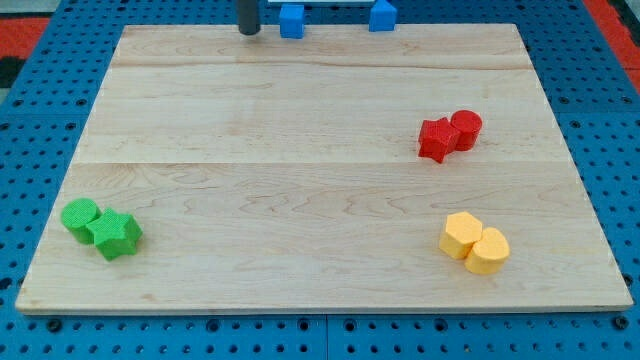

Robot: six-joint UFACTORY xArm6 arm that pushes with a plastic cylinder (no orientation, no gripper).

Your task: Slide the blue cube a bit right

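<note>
The blue cube (291, 20) sits at the view's top edge of the wooden board (300, 170), left of centre. My tip (249, 31) rests just to the cube's left, a small gap apart. A second blue block (382, 15), its shape unclear, lies further right along the top edge.
A red star (436, 139) touches a red cylinder (466, 128) at the right. Two yellow blocks (461, 235) (488, 251) touch at the lower right. A green cylinder (80, 217) and green star (116, 235) touch at the lower left. Blue pegboard (40, 120) surrounds the board.
</note>
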